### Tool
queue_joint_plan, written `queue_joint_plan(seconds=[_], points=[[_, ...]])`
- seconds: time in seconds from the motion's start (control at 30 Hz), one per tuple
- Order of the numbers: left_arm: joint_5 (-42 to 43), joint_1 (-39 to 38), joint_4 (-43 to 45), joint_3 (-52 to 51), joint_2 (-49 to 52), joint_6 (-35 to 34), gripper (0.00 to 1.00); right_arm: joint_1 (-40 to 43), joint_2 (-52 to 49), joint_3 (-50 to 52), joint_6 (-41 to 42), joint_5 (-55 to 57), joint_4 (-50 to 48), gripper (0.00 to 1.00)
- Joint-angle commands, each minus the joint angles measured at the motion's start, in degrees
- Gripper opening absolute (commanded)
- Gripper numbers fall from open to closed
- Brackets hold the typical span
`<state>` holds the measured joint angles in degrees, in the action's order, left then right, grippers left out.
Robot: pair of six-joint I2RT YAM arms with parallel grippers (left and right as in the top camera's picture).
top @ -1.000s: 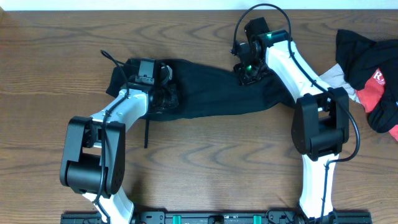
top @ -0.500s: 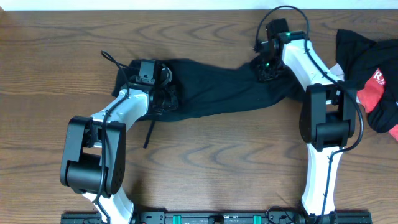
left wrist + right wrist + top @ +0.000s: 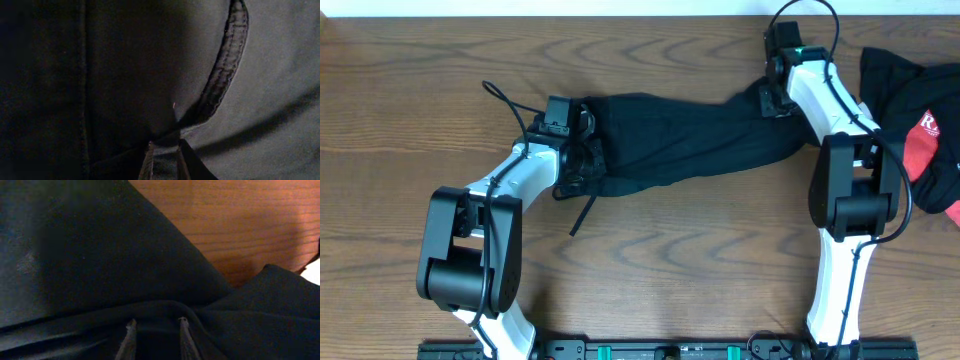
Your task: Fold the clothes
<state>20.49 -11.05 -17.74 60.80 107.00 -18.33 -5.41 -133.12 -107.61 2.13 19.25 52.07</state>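
The clothes (image 3: 690, 140), a long all-black garment, lie stretched across the far half of the wooden table (image 3: 670, 260). My left gripper (image 3: 575, 155) is at their left end, shut on a bunch of the fabric. In the left wrist view the left gripper (image 3: 165, 145) has cloth pinched between its tips, beside a stitched hem (image 3: 225, 75). A thin drawstring (image 3: 582, 215) trails toward the front. My right gripper (image 3: 772, 98) sits on the right end. In the right wrist view the right gripper (image 3: 157, 322) has its fingers parted, with black cloth (image 3: 90, 255) lying between them.
A black-and-red garment with white lettering (image 3: 920, 120) is heaped at the right edge, a pale cloth (image 3: 865, 118) beside it. A second black cord (image 3: 500, 95) curls out at the far left. The arms' base rail (image 3: 670, 350) runs along the front edge.
My right gripper has moved right and farther back, drawing the garment's right end out straight, and its fingers have spread apart. The left gripper kept its grip; the drawstring swung right.
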Motion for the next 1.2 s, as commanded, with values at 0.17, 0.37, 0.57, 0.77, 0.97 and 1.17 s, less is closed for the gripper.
queue_joint_plan(seconds=[0.17, 0.37, 0.57, 0.77, 0.97, 1.17], points=[[-14.14, 2.71, -4.52, -0.07, 0.37, -1.18, 0.19, -2.14, 1.99, -1.27, 1.95, 3.65, 2.91, 0.36], [-14.1, 10.75, -7.78, -0.07, 0.37, -0.74, 0.19, -1.16, 2.1, -1.27, 2.99, 5.18, 5.03, 0.38], [-14.14, 15.93, -8.59, -0.04, 0.37, 2.05, 0.19, -0.61, 2.32, -1.36, 8.57, 15.63, 7.06, 0.38], [-14.14, 16.76, -8.59, -0.02, 0.37, 3.32, 0.19, -2.1, 9.27, -2.71, 10.05, 5.77, 8.7, 0.35], [-14.14, 16.76, -8.57, -0.02, 0.37, 3.32, 0.19, -5.29, 20.46, -2.75, 6.01, -24.17, 12.24, 0.34], [-14.14, 16.76, -8.55, -0.02, 0.37, 3.32, 0.19, -9.77, 21.79, -1.66, 2.91, -39.95, 17.86, 0.32]])
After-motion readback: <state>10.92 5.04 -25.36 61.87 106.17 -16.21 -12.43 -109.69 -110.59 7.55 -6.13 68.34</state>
